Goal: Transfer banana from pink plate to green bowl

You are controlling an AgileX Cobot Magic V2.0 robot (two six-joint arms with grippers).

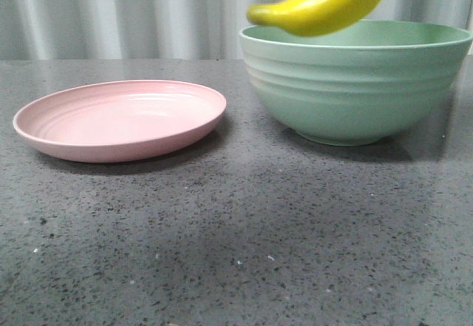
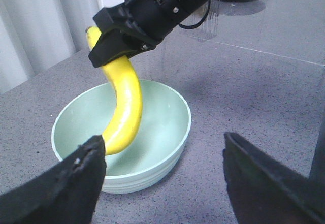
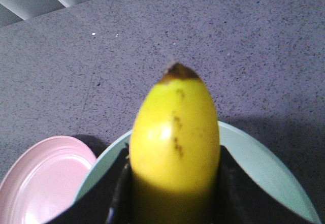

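Your banana (image 1: 329,4) is in the air above the green bowl (image 1: 355,82), clear of its rim in the front view, with one end over the bowl's left part and the rest rising up and to the right out of frame. From the left wrist view you see it hanging curved into the mouth of the bowl, its lower end low over the inside without a clear sign of touching the wall. The right tool (image 2: 122,38) is clamped on the banana near its upper end; in the right wrist view the dark fingers (image 3: 119,193) press against both sides of the fruit, and the dark tip points up toward the camera.

The bowl stands upright on the grey speckled worktop (image 1: 236,237), to the right. The pink plate (image 1: 122,119) lies flat on the worktop to the left of the bowl, near it but not touching, and nothing rests on it.

Your left tool (image 2: 162,176) hovers near the bowl on the side facing its camera, with its jaws spread wide and nothing between them.

Behind the worktop you have a pale pleated curtain (image 1: 118,12).
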